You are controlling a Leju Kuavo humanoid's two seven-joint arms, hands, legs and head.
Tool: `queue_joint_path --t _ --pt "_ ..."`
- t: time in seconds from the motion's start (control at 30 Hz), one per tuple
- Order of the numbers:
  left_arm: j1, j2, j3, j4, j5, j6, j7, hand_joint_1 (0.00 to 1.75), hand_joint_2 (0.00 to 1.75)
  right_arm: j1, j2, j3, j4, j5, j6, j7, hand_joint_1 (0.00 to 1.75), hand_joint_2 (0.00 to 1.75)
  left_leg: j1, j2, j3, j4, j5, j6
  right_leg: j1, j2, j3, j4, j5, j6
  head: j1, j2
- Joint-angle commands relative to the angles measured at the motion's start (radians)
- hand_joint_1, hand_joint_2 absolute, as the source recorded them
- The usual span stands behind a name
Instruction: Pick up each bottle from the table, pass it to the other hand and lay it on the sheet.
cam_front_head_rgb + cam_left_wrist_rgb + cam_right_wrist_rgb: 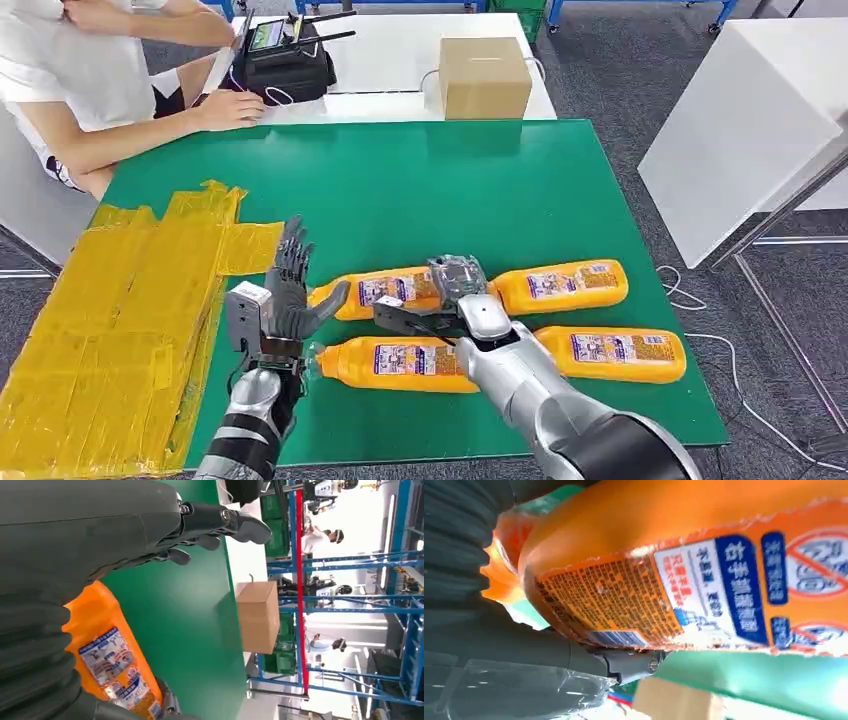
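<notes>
- Your green surface (450, 190) carries everything; a white table stands behind it, with a person (90, 80) seated at the far left corner.
- The yellow sheet (120, 320) covers the left edge of the surface, wrinkled, with no bottle on it.
- You have four orange bottles lying on their sides in two rows right of the sheet: far-left bottle (385, 290), far-right bottle (565, 285), near-left bottle (400, 362), near-right bottle (615, 352).
- A cardboard box (484, 75) sits on the white table beyond the far edge, and a black case (288, 62) lies near the person's hand.
- Your right robot hand (450, 295) is down on the far-left bottle; the right wrist view shows a bottle pressed close against the palm, but you cannot tell whether the fingers have closed.
- Your left robot hand (290, 290) is released, fingers spread and upright, just beside the far-left bottle's cap end, between bottles and sheet.
</notes>
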Motion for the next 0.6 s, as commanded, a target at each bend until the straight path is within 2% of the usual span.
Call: queue_joint_path --t 0.03,0.27,0.5,0.6 --pt "0.007 -0.007 0.000 -0.004 0.004 -0.004 -0.002 0.00 1.75 -0.006 -0.016 -0.041 0.011 0.025 -0.089 -0.048 1.75 1.75 0.000 0.000 0.004 0.000 -0.002 0.000 0.000 -0.002 0.004 0.000 -0.002 -0.001 0.000 0.000" --pt "0.014 -0.009 -0.020 -0.024 0.006 -0.002 -0.005 0.00 1.75 0.013 -0.034 -0.062 -0.021 0.065 -0.215 -0.047 1.75 1.75 0.000 -0.001 0.001 0.000 0.000 0.000 0.000 -0.002 0.001 0.000 -0.001 0.000 0.000 0.000" --pt "0.031 -0.008 -0.026 -0.078 0.005 0.004 -0.010 0.00 1.75 0.045 -0.051 -0.188 -0.084 0.040 -0.342 -0.096 1.75 1.75 0.000 -0.002 0.002 0.000 -0.001 0.000 0.000 -0.003 0.003 0.000 -0.002 -0.001 0.000 0.000" --pt "0.035 -0.008 -0.026 -0.089 0.005 0.004 -0.010 0.00 1.75 0.050 -0.056 -0.211 -0.096 0.040 -0.348 -0.102 1.75 1.75 0.000 -0.001 0.004 0.000 -0.002 0.000 0.000 -0.003 0.004 0.001 -0.003 -0.001 0.000 0.000"
